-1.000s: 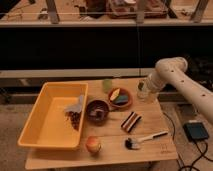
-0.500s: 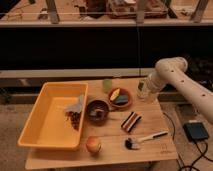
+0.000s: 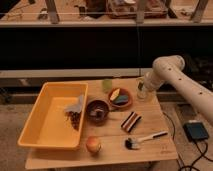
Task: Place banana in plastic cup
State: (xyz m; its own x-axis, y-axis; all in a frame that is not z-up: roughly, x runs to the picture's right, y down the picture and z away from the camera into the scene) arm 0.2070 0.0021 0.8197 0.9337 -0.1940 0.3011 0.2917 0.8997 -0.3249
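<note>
Evidently the arm has just begun to move: the gripper (image 3: 145, 86) has shifted slightly left at the far right corner of the wooden table (image 3: 165, 150), right at the clear glass jar (image 3: 142, 95). We judge its jaws to stand wide apart, and we see nothing held in them. We cannot tell whether it touches the jar.

- The small curved yellow banana (image 3: 114, 94) lies in the reddish-brown bowl (image 3: 120, 104), left of the gripper in the camera view and a little nearer to us. It shares the bowl with a dark teal block (image 3: 122, 99) and rests against it.
- The pale yellow-green translucent plastic cup (image 3: 107, 85) stands upright further left of the gripper, just behind the bowl, and looks empty.
- Further left again sits a large yellow plastic tray (image 3: 30, 136), with a dark brown bowl (image 3: 97, 109) beside it.
- Nearer the camera than the gripper lie a round orange-red fruit (image 3: 93, 144), a brown striped block (image 3: 131, 121) and a small brush (image 3: 145, 138).

Our reading: the task has only just begun. The banana is ungrasped and the arm must first travel left to the bowl.

We find no brands, labels or legible writing anywhere.
</note>
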